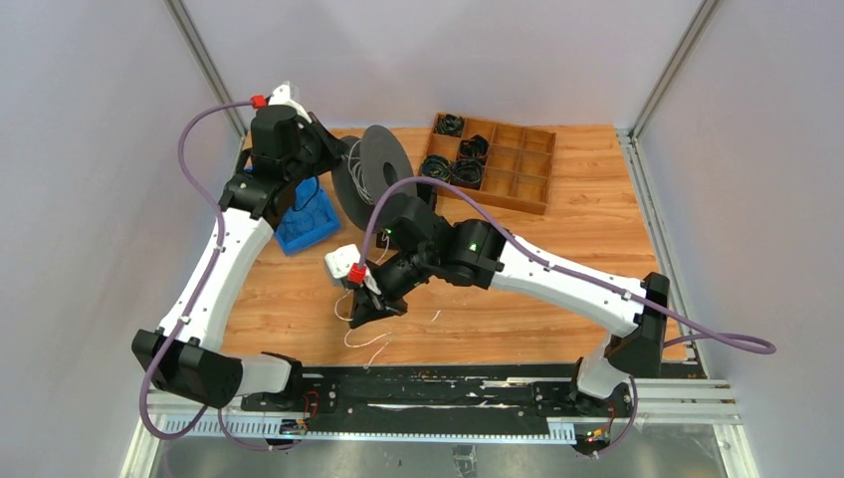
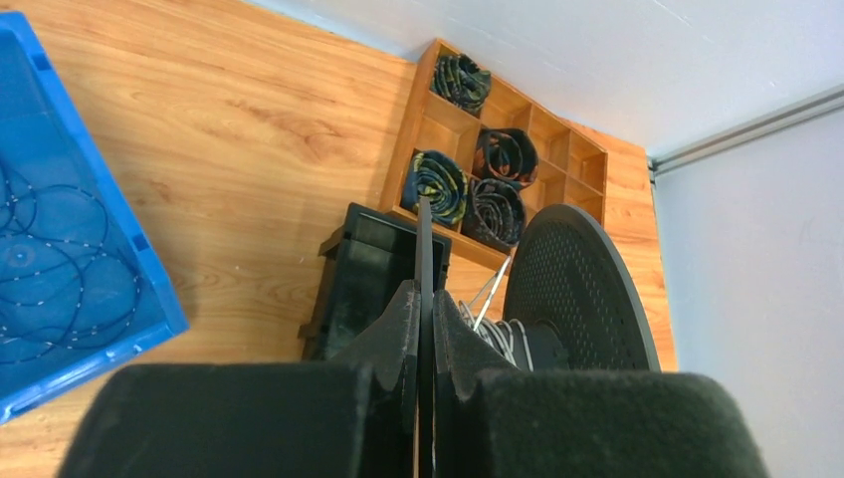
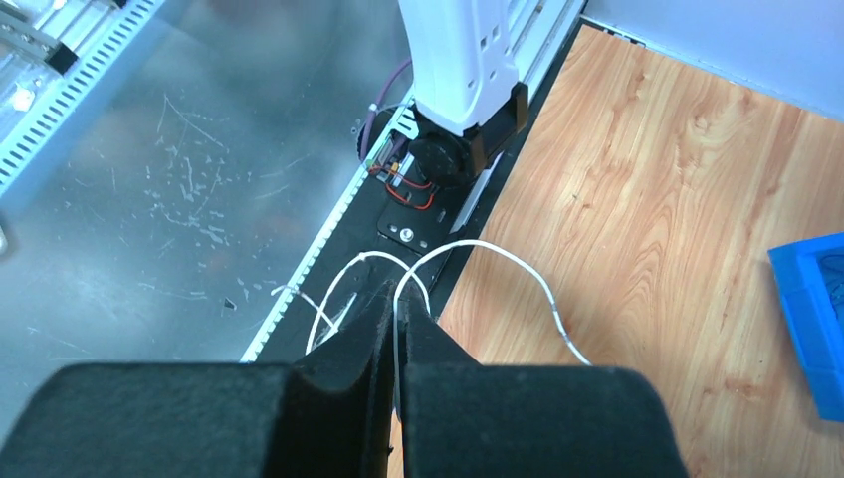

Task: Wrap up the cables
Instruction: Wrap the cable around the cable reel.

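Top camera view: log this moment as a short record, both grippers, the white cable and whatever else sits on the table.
Left gripper: shut on the black spool's flange
Right gripper: shut on the white cable
White cable: loose loops near the table's front edge
Blue bin: beside the spool
Wooden tray: far side, dark coils in left compartments

You found the reel [image 1: 376, 171] held up above the tabletop [image 1: 597, 239] by the left hand. The compartment tray [image 1: 523, 184] lay to its right, with coiled bundles [image 1: 466, 171] in its left compartments. The bin [image 1: 304, 227] sat left of the reel. The cables [image 1: 366, 342] lay near the front edge, below the right hand [image 1: 363, 311]. The left hand [image 1: 328, 149] was at the reel's left flange.
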{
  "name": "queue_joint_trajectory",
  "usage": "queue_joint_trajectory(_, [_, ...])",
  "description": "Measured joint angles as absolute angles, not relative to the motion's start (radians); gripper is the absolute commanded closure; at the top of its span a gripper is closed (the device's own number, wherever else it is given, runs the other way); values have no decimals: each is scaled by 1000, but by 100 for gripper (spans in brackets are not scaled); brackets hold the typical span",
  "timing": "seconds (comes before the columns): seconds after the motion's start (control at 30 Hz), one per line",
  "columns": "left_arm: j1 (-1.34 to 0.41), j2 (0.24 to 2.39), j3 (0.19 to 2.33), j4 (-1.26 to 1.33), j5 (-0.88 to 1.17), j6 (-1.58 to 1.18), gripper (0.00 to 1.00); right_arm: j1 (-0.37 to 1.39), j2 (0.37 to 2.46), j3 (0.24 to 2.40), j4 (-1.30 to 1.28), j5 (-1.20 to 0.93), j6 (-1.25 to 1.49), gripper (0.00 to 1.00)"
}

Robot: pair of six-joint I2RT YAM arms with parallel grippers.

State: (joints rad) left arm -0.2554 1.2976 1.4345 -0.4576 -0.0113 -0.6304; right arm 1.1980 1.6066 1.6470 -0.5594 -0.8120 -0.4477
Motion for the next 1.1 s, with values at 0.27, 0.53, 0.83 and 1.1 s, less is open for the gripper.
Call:
queue_joint_trajectory(0.27, [-309,1282,1398,-435,-31,-609,99,1142,1689,1790,-609,-838,-395,99])
queue_joint_trajectory(0.53, [-381,1278,1359,-419,-37,-568,100,1053,1718,1923,-615,-844,-379,99])
queue_joint_trajectory(0.83, [-414,1277,1316,-376,-13,-525,100,1027,1747,2051,-674,-844,-405,99])
queue_joint_trajectory(1.1, [-416,1277,1292,-325,25,-492,100,961,1747,2057,-704,-822,-426,99])
